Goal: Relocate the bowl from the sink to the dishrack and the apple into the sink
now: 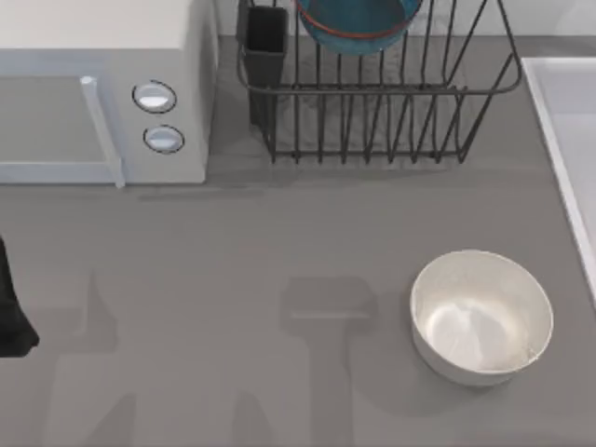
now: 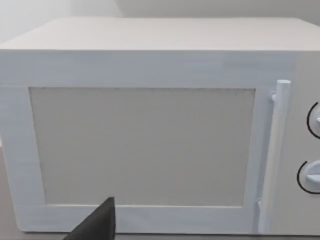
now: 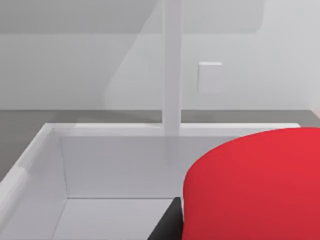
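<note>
Grey desk (image 1: 233, 279) throughout, seen from above. At the far left corner, a white boxy microwave (image 1: 102, 93), door handle and two round knobs facing forward; in the left wrist view, close up and square on. Along the far edge, just right of the microwave, the dishrack (image 1: 382, 102) of dark thin bars, its dark cutlery cup at the rack's near-left corner. At the right edge of the desk, the sink (image 1: 568, 140), pale with a raised light rim; in the right wrist view, its far wall and one inner corner, a pale upright post behind it. Toward the near right of the desk, well apart from the rack and near the sink's rim, a white bowl (image 1: 481, 317), upright. Inside the dishrack, tilted among the bars at the far edge, the bowl (image 1: 358, 23), teal-blue with a thin reddish rim line. In the right wrist view, the apple (image 3: 255, 185), bright red, close against the right hand (image 3: 167, 225) above the sink basin, one dark finger just beside it; whether pinched or loose, cannot tell. Left hand (image 2: 97, 225) parked at the desk's left edge, facing the microwave; fingers spread or pressed together, cannot tell.
</note>
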